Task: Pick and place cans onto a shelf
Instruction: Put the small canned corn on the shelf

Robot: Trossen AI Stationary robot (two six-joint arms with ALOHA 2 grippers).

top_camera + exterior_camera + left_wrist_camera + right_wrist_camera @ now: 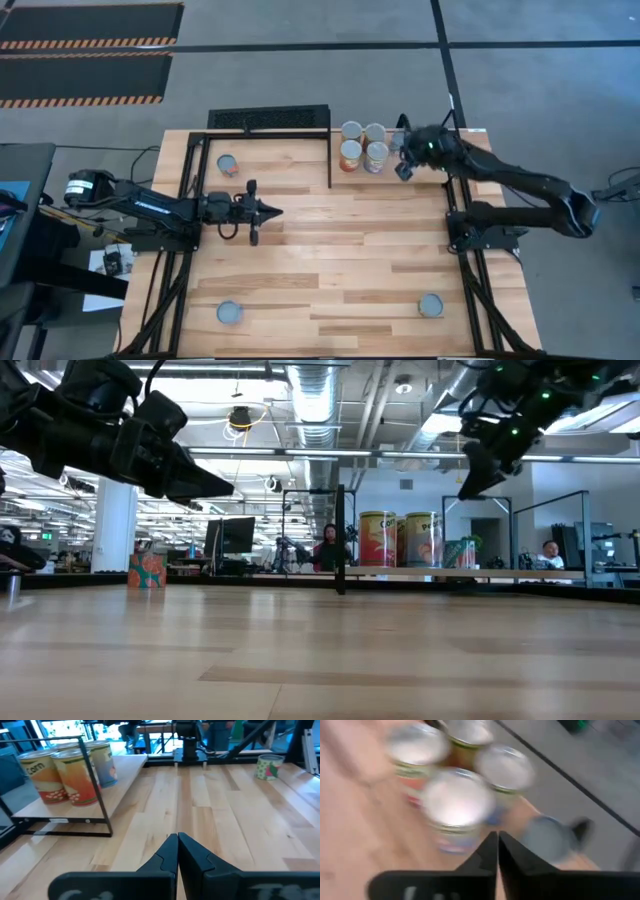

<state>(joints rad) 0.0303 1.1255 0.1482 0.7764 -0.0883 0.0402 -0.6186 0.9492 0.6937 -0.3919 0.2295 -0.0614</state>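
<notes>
Four cans with silver lids stand in a tight group (363,143) on the wooden shelf board (300,150) at the table's far side; they also show in the right wrist view (457,802). A grey can (545,837) stands just beside them. My right gripper (405,168) hangs shut and empty above the table just right of the group, fingers pointing down (475,485). One can (228,165) stands on the table's far left part. Two more cans (230,313) (431,305) stand near the table's near edge. My left gripper (270,211) is shut and empty, above the table's left middle.
The shelf's black metal frame (330,160) has a post between its left and right parts, and a rail shows in the left wrist view (95,775). The arm mounts' dark rails (465,260) run along both table sides. The wooden table's middle (350,250) is bare.
</notes>
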